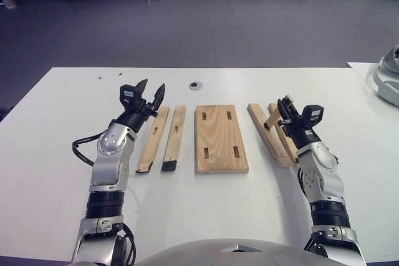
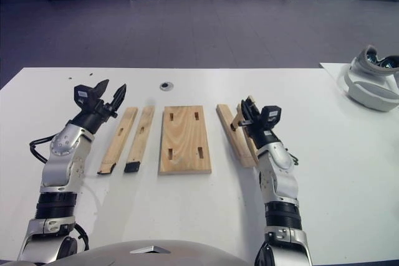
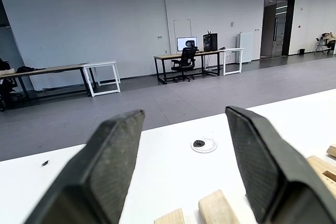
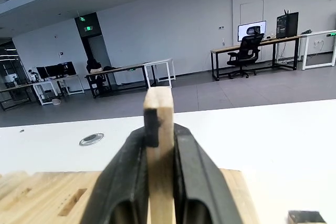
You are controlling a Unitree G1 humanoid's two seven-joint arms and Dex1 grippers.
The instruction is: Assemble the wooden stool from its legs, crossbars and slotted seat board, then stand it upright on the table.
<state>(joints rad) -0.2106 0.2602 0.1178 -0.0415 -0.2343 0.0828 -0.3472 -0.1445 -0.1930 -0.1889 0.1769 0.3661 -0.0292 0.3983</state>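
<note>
The left pincer point(image 1: 154, 86) hung with its fingers spread apart and nothing between them, just above the far ends of two slotted wooden bars point(image 1: 154, 138). These lay flat and side by side on the bench point(image 1: 75, 104), running back from under the pincer toward the robot. Neither was joined to anything.

To the right of that pincer, and about midway between the two pincers, the seat board point(image 1: 221, 138) lay flat with its four slots bare. No leg or crossbar had been set into it.

Further right, a long bar point(image 1: 265, 134) lay just to the left of the right pincer point(image 1: 285, 111), and a second bar point(image 1: 285, 147) lay partly under it. The right pincer was clamped on a short wooden piece point(image 4: 158, 108), which stood up between the two fingers in the right wrist view. From the head camera its lower end sat at the long bar; whether they touched could not be told.

Judged from this, the assembly had barely begun. One part was in hand, though whether it was yet joined to the bar could not be told, and most fitting steps remained, as did standing the stool upright.
</note>
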